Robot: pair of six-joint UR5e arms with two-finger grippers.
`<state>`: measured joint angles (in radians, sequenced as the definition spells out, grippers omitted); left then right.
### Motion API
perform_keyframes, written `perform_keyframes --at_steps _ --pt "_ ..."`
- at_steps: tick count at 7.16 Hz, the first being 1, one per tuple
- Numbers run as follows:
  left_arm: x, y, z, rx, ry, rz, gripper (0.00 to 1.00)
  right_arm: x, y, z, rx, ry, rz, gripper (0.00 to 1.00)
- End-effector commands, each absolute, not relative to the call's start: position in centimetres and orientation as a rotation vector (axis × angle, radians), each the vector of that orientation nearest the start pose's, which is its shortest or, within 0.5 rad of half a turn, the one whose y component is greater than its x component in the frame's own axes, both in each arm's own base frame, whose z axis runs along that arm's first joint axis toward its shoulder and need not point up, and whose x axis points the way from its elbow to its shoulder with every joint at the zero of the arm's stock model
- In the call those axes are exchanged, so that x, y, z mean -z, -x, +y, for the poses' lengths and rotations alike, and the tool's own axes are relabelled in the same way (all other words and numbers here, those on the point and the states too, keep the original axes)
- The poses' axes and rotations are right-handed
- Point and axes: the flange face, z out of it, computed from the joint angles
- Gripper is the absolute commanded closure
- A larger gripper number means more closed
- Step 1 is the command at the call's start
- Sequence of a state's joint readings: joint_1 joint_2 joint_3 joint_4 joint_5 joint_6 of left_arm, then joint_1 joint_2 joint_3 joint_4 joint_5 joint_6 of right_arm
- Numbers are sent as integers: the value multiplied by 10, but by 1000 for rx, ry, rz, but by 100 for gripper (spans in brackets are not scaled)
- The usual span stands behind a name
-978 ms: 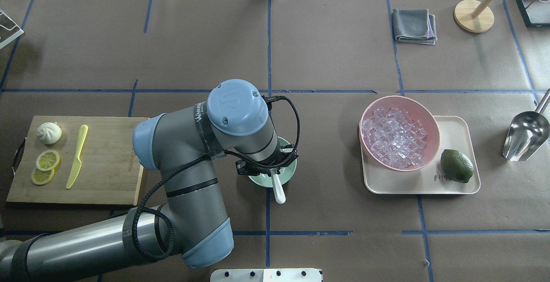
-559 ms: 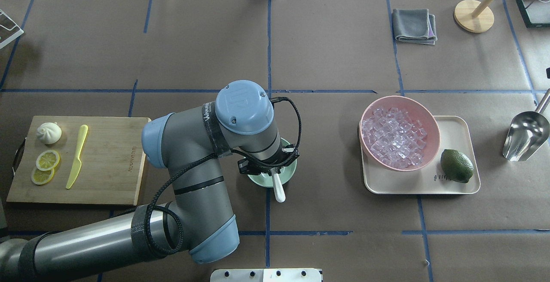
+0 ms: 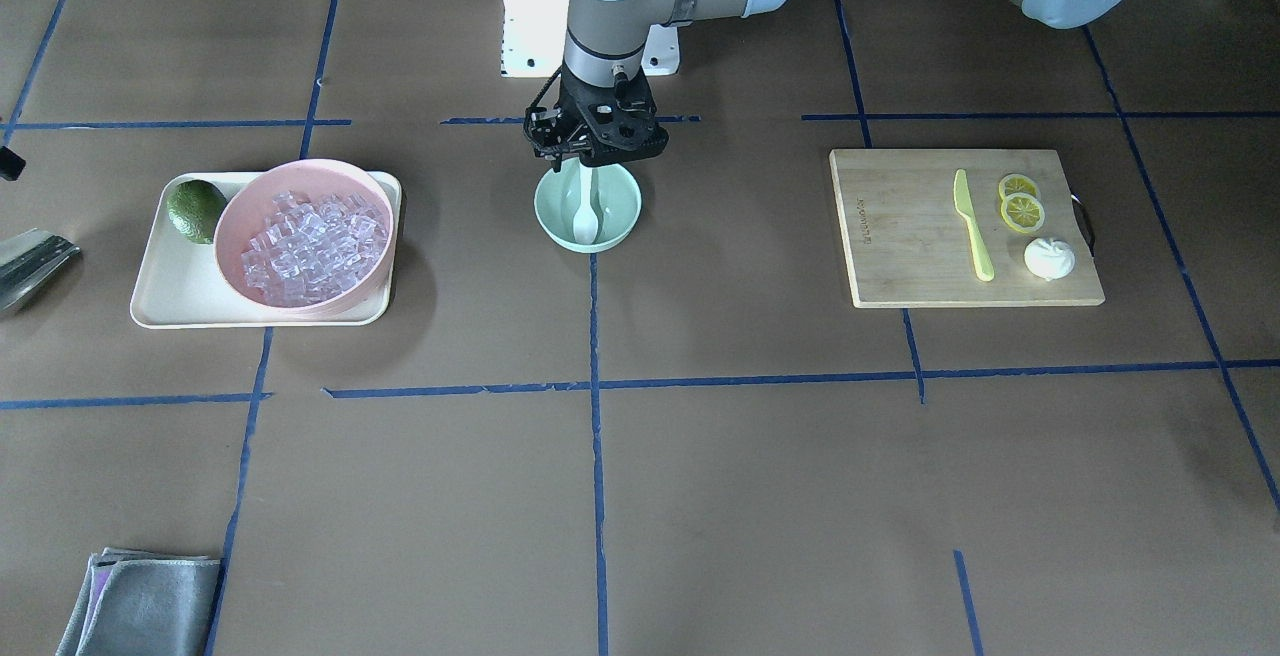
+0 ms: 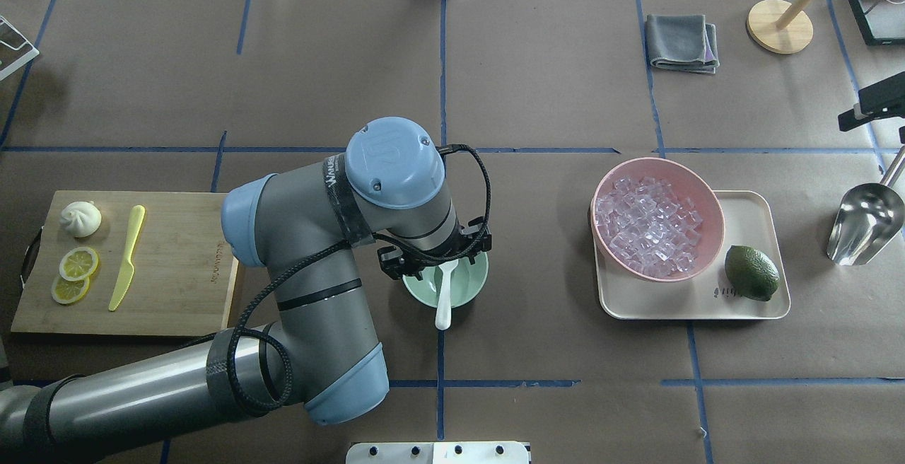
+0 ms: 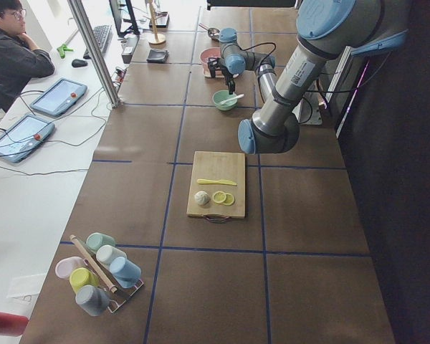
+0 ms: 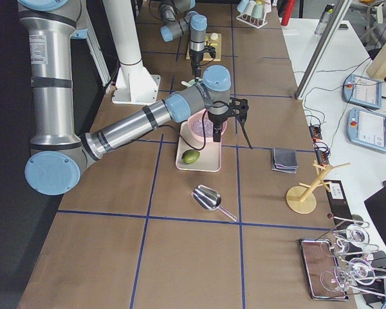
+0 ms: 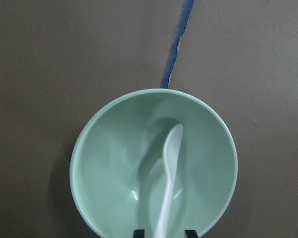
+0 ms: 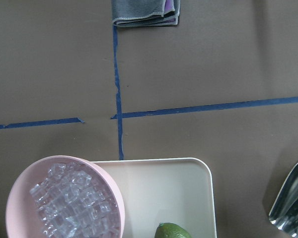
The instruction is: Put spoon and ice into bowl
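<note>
Left gripper [image 4: 437, 260] now spread, spoon [image 4: 444, 294] freed, leaning in bowl [image 4: 477, 283], handle over robot-side rim; right gripper [image 6: 214, 129] open, empty.

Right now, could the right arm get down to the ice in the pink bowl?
Probably yes. The ice lies uncovered in the pink bowl, with nothing above it. The left end effector is away at the green bowl. The right arm is on that side, and its wrist view looks down on the bowl.
</note>
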<state>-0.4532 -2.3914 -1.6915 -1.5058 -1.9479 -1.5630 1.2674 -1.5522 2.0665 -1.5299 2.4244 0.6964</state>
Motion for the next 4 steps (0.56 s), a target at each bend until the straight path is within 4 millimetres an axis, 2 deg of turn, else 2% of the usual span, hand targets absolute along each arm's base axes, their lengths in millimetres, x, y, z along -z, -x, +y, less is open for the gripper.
perform_keyframes --at_steps 1,2,4 --pt "-112 -518 -394 185 97 850 0 -366 146 -469 -133 -37 -959 0" --pt "-118 -480 -394 154 67 823 0 -357 178 -464 -134 -73 -952 0" --pt "-154 -400 -389 119 8 802 0 -349 227 -447 -198 -82 -961 0"
